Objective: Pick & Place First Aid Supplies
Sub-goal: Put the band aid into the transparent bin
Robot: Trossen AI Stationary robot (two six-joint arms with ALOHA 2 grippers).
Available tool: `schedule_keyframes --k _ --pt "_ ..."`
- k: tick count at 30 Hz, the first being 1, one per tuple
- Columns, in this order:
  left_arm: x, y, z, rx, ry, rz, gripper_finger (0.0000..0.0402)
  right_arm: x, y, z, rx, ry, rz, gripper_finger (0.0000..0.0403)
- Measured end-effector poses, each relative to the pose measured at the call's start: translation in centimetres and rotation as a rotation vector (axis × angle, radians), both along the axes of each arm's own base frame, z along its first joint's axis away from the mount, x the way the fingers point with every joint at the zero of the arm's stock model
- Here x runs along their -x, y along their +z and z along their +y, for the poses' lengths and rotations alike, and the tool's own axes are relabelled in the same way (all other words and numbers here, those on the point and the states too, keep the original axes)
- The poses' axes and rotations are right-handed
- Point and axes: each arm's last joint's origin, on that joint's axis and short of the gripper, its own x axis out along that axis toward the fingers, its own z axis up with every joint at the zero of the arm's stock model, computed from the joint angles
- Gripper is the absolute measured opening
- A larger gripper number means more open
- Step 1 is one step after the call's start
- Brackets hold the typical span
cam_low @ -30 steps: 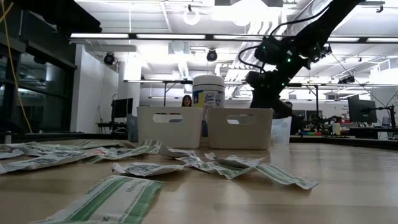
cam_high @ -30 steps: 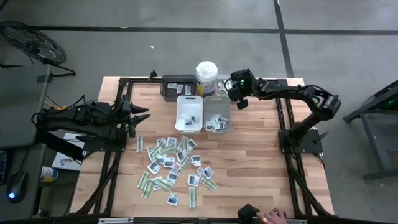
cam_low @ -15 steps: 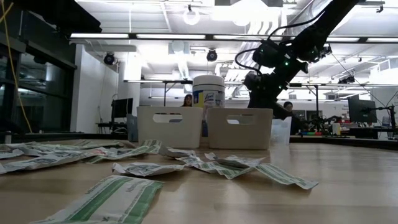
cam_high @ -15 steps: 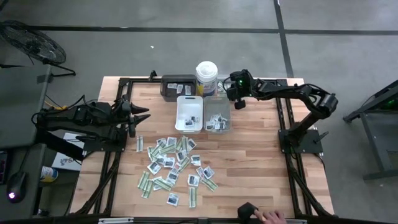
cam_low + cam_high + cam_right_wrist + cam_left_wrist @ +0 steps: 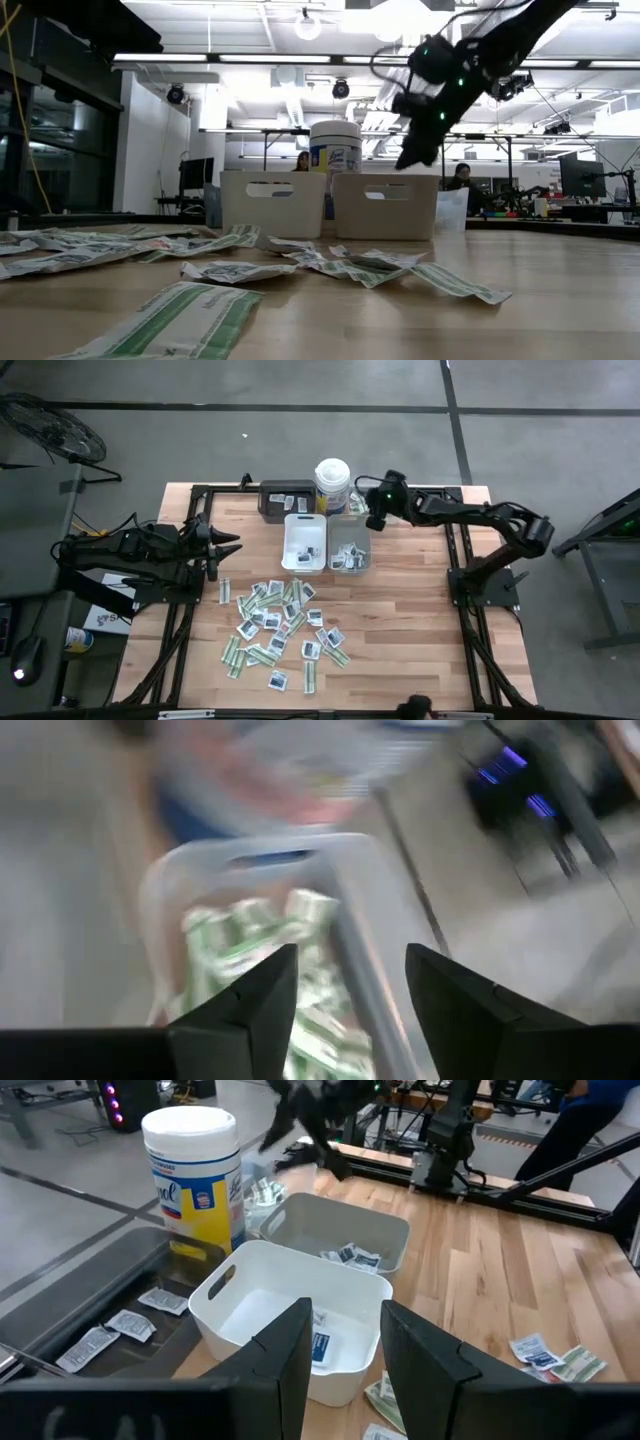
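The first aid supplies (image 5: 280,625) lie scattered as white sachets and green-and-white strips on the wooden table's near middle; in the low view they are spread across the foreground (image 5: 350,268). More lie in the dark tray (image 5: 283,498), the white tray (image 5: 304,543) and the grey tray (image 5: 350,547). My right gripper (image 5: 370,510) hangs open over a clear tray (image 5: 260,855) holding green-and-white strips (image 5: 250,955), with nothing between its fingers (image 5: 250,1000). My left gripper (image 5: 228,545) waits open at the table's left, facing the trays.
A tall white canister (image 5: 332,480) with a lid stands at the far edge between the dark tray and the clear tray. The white (image 5: 272,205) and grey (image 5: 385,207) trays stand side by side. Bare wood lies to the right of the pile.
My right gripper has risen from behind the grey tray, shifted slightly toward the table's left over the clear tray, and rolled so that it now slants. A person's hand at the table's near edge has drawn back almost out of view.
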Motion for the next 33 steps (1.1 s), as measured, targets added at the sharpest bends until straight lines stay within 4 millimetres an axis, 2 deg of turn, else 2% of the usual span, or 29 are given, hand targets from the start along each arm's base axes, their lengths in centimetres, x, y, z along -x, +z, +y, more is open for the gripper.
schedule_keyframes --k 3,6,11,14,18,23,33 --pt "0.0 0.0 0.0 0.000 -0.002 0.001 0.0119 0.5 1.6 1.1 -0.027 -0.178 -0.119 0.0185" --pt "0.0 -0.1 0.0 0.001 -0.002 0.006 0.0119 1.3 2.9 2.3 -0.129 -0.276 -0.258 0.0184" --pt "0.0 -0.1 -0.1 0.012 -0.018 0.005 0.0119 2.6 4.7 3.9 -0.406 -0.355 -0.505 0.0185" --pt "-0.3 -0.2 -0.1 0.042 -0.010 0.008 0.0119 3.0 5.3 4.7 -0.563 -0.362 -0.583 0.0184" --pt "-1.1 -0.5 -0.2 0.051 -0.041 0.053 0.0119 3.1 5.6 6.0 -0.707 -0.330 -0.598 0.0185" --pt "-2.3 -1.1 -0.7 0.043 -0.153 0.136 0.0119 2.5 5.4 8.4 -0.796 -0.287 -0.548 0.0184" --pt "-2.9 -1.4 -1.0 0.031 -0.265 0.183 0.0119 0.6 5.3 16.2 -0.914 -0.102 -0.470 0.0184"
